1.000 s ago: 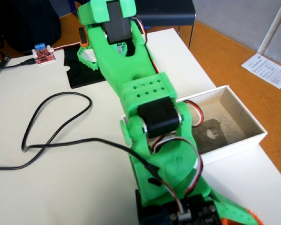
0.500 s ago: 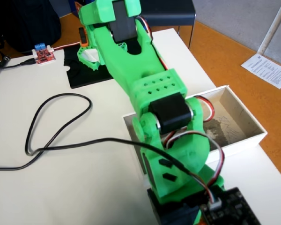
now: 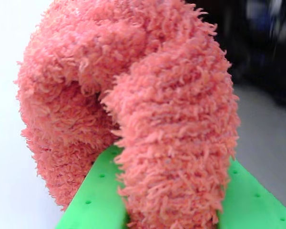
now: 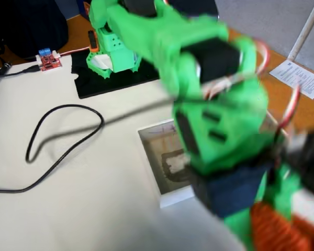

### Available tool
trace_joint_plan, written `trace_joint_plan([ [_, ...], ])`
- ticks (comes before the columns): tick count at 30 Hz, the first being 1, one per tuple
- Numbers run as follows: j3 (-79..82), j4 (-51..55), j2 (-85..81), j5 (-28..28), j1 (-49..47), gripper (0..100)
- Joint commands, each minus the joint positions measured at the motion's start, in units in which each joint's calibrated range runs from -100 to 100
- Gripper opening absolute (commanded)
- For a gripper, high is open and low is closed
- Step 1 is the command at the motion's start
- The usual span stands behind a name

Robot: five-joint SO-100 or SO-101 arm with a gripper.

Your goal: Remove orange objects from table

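The orange fuzzy lump (image 3: 148,109) fills the wrist view, draped over and pinched between my two green jaws. My gripper (image 3: 174,195) is shut on it. In the fixed view my green arm is blurred with motion, and the lump (image 4: 275,230) hangs at the bottom right under my gripper (image 4: 261,222), past the white box and near the table's (image 4: 94,209) right edge. I cannot tell whether the lump touches the tabletop.
A shallow white box with a grey-stained inside (image 4: 159,157) lies mid-table, partly behind the arm. A black cable (image 4: 63,141) loops on the left. A small red circuit board (image 4: 48,61) and the arm's black base mat (image 4: 115,78) are at the back. A paper sheet (image 4: 298,76) lies on the floor.
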Motion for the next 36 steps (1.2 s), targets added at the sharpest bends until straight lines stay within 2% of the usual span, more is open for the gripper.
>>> trace_joint_plan([
  [1,-11.22,11.06,-15.22,-1.22,-1.21,0],
  [6,-12.67,28.0,-29.23,-2.93,-4.98,0],
  [9,1.96,30.03,-39.98,-3.86,-9.57,0],
  [15,46.14,6.92,-59.78,-1.81,-19.1,0],
  [20,67.75,-11.4,-63.39,1.32,-29.53,0],
  [28,85.97,-35.8,-60.2,8.79,-45.05,0],
  [32,86.65,-38.88,-59.87,9.96,-48.01,0],
  [36,85.68,-37.34,-60.29,8.16,-45.13,0],
])
